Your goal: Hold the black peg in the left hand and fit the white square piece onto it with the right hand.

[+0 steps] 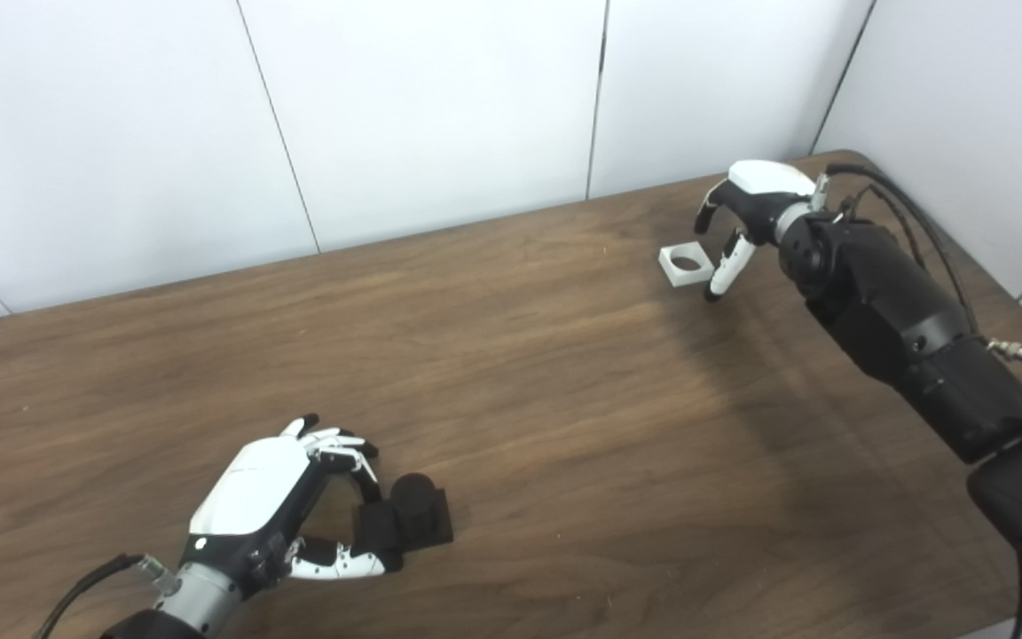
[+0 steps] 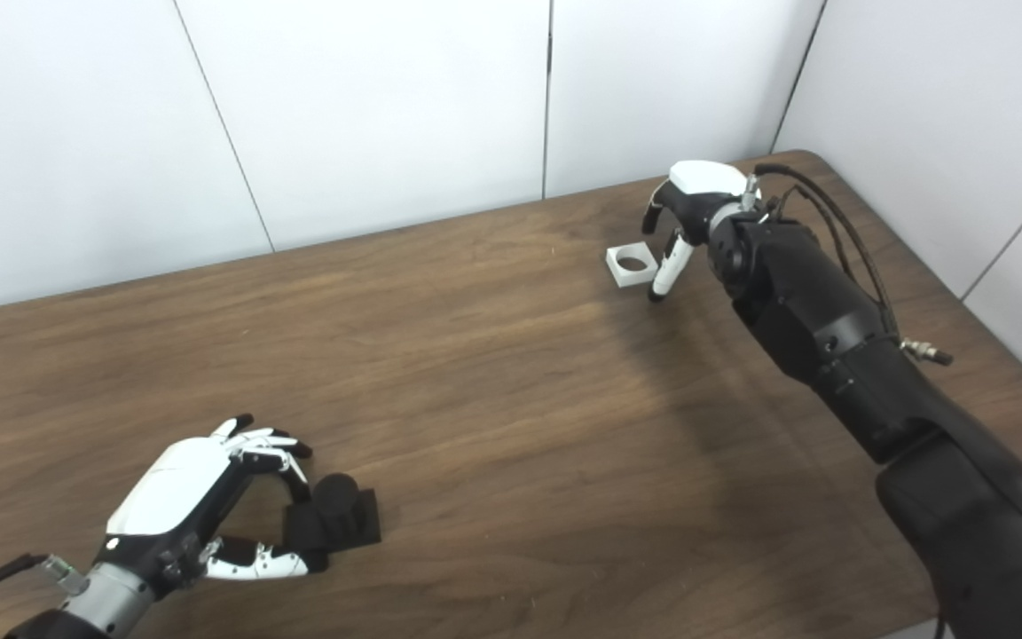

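Note:
The black peg, a short cylinder on a square base, rests on the table at the lower left. My left hand is curled around the base's left end, with its fingers on the far side and its thumb along the near side, pinching it. The white square piece, with a round hole, lies flat at the far right. My right hand hovers open just right of it: the thumb reaches down beside its right edge and the other fingers arch above its far side. Nothing is between them.
The wooden table ends at white wall panels behind and on the right. Its rounded far-right corner lies just past my right hand. Black cables loop over the right forearm.

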Motion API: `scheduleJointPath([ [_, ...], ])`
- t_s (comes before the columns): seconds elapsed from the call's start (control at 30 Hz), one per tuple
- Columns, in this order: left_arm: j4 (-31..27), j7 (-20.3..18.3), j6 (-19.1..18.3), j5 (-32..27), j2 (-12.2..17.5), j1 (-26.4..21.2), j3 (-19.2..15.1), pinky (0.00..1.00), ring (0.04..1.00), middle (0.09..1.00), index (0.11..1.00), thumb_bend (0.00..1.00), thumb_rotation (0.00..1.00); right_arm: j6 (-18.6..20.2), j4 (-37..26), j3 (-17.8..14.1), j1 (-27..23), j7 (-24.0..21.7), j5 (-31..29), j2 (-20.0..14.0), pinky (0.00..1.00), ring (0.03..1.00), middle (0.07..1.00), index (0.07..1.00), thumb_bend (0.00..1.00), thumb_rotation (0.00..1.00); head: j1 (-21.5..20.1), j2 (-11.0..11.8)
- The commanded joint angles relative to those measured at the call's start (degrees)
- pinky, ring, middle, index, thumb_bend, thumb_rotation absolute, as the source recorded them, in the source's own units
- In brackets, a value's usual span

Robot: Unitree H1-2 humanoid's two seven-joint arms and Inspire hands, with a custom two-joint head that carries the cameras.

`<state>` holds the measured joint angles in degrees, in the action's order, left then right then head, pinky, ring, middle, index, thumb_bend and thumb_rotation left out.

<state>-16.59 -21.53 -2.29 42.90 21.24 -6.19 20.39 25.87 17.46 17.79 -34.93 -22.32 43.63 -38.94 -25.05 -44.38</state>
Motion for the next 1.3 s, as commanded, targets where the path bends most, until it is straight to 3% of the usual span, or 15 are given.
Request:
scheduleJointPath([
  [0.0, -0.5, -2.1, -0.4, 0.4, 1.3, 0.9, 0.4, 0.99, 0.860, 0.767, 0.486, 0.52, 0.05, -0.3, -1.3, -0.4, -3.0, 0.8, 1.0, -1.1, 0.95, 0.963, 0.871, 0.653, 0.90, 0.13, 0.0, 0.0],
  [1.27, -1.0, -2.4, -0.9, 0.3, 1.5, 1.5, 0.7, 1.00, 0.861, 0.771, 0.486, 0.52, 0.05, -0.8, -0.9, -0.1, -3.7, -0.6, 0.7, 0.1, 0.91, 0.960, 0.863, 0.608, 0.88, 0.11, -0.1, -0.8],
])
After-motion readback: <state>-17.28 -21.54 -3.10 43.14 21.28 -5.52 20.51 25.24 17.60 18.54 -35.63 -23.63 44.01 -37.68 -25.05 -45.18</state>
